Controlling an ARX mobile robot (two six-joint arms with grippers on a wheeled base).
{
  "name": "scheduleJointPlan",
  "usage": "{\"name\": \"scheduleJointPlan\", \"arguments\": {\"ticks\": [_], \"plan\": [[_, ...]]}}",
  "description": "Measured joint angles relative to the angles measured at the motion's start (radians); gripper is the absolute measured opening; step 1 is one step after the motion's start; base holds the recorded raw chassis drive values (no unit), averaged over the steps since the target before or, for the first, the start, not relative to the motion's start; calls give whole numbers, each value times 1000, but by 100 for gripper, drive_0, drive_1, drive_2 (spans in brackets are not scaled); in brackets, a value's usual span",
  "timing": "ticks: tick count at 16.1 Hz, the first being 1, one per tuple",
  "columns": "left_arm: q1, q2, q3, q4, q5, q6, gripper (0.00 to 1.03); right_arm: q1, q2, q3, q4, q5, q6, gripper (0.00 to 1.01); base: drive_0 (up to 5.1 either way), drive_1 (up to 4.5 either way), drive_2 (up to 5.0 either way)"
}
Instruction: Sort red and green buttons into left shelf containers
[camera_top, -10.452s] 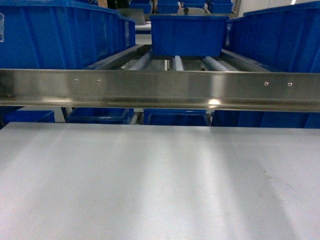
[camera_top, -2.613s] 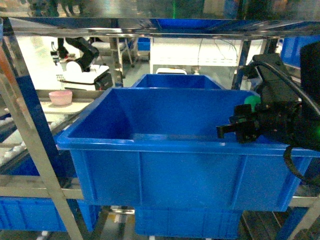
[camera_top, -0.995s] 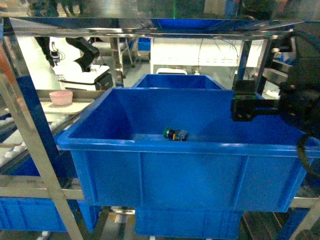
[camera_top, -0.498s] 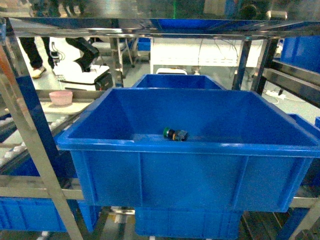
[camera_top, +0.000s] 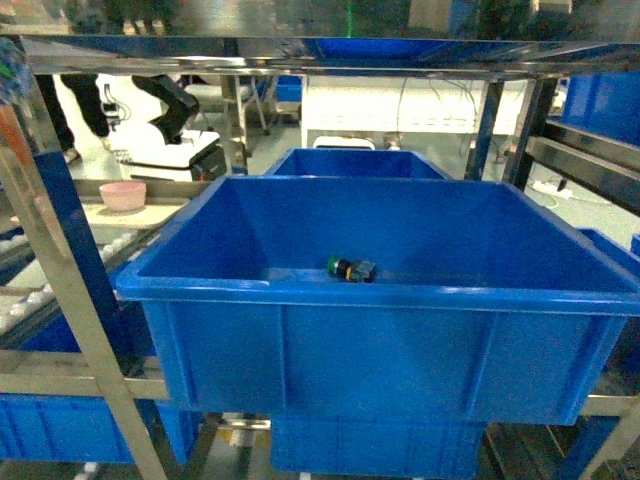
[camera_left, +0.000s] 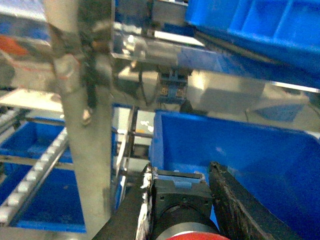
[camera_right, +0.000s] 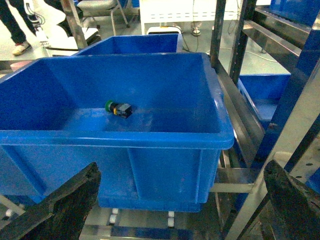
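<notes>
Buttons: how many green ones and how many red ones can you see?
Green button: 1, lying in the big blue bin.
Red button: 1, held between the left gripper fingers.
Total: 2 buttons.

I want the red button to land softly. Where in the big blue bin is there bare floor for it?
Most of the big blue bin floor is bare. The green button lies alone, about mid-floor toward the back wall. Free patches lie left and right of it, out to the side walls, and in front, toward the near rim. The left hand holds the red button.
</notes>
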Motion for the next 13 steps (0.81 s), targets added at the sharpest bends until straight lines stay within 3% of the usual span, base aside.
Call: {"name": "scheduleJointPlan", "arguments": {"ticks": [8, 13], "plan": [[-146, 245, 58, 23, -41, -49, 29, 0, 0, 0, 0, 0, 0, 98, 0, 0, 0], [-177, 356, 116, -1, -36, -60, 29, 0, 0, 0, -1, 0, 0, 98, 0, 0, 0]]}}
